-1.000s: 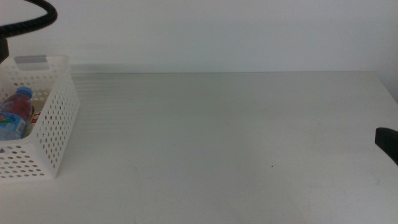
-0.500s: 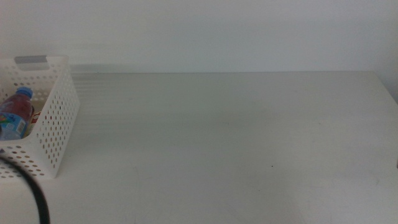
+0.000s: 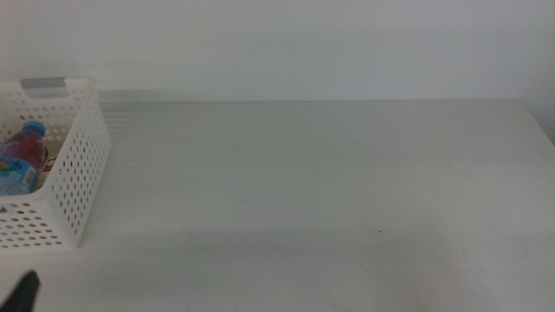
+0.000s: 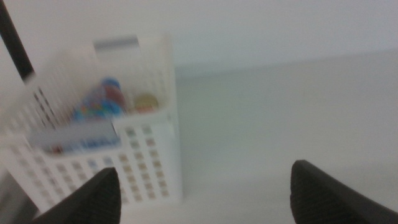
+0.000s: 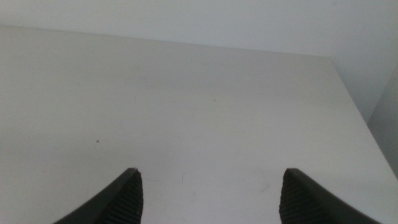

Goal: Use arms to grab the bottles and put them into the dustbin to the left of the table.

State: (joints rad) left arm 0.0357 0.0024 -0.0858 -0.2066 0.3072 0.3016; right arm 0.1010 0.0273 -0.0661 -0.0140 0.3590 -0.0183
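Note:
The white perforated dustbin (image 3: 76, 173) stands at the table's left end. Inside it lies a clear water bottle with a blue cap (image 3: 21, 159), with something red beside it. The blurred left wrist view looks at the same dustbin (image 4: 152, 146) from the front, with the blue-capped bottle (image 4: 99, 102) and a roundish yellowish thing inside. My left gripper (image 4: 205, 190) is open and empty, drawn back in front of the dustbin; only a dark tip (image 3: 26, 290) shows at the middle view's bottom left corner. My right gripper (image 5: 208, 196) is open and empty over bare table at the right.
The white table (image 3: 329, 191) stretches wide to the right of the dustbin. Its right edge (image 5: 351, 99) shows in the right wrist view. A pale wall runs behind the table's far edge.
The left arm has left the dustbin and pulled back toward the bottom left corner. The right gripper's tip at the right edge has gone out of the middle view.

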